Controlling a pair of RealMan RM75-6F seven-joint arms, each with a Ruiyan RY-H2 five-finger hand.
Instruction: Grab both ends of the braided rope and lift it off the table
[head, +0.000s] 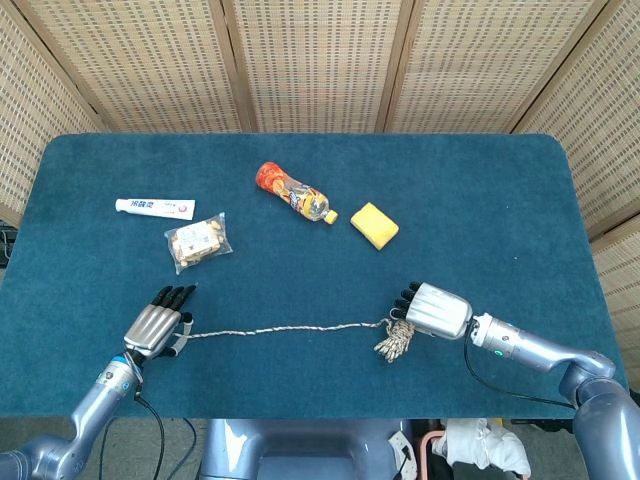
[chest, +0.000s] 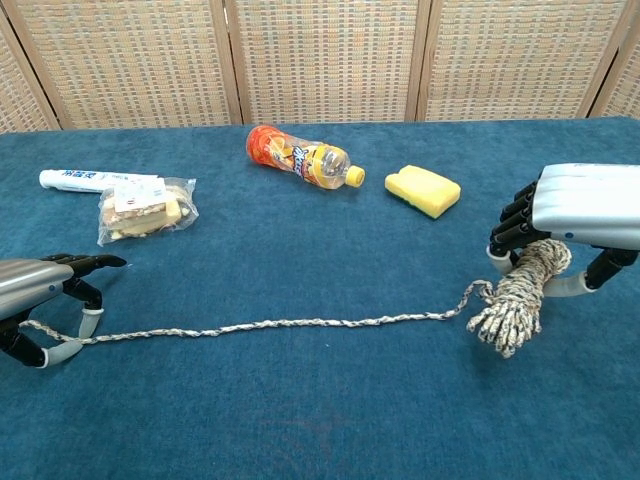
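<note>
The braided rope (head: 285, 329) (chest: 300, 323) lies in a line across the front of the blue table (head: 480, 220). My right hand (head: 432, 309) (chest: 575, 208) grips its thick coiled end (chest: 518, 293), and the frayed bundle hangs just below the fingers. My left hand (head: 155, 325) (chest: 35, 285) is at the rope's thin end. That end runs between the thumb and a curled finger, which pinch it low over the cloth, while other fingers stay stretched out.
Behind the rope lie an orange bottle (head: 292, 192) (chest: 300, 157), a yellow sponge (head: 374, 225) (chest: 423, 190), a snack bag (head: 198, 241) (chest: 140, 210) and a toothpaste tube (head: 155, 207) (chest: 85, 180). Wicker screens (head: 320, 60) stand behind the table.
</note>
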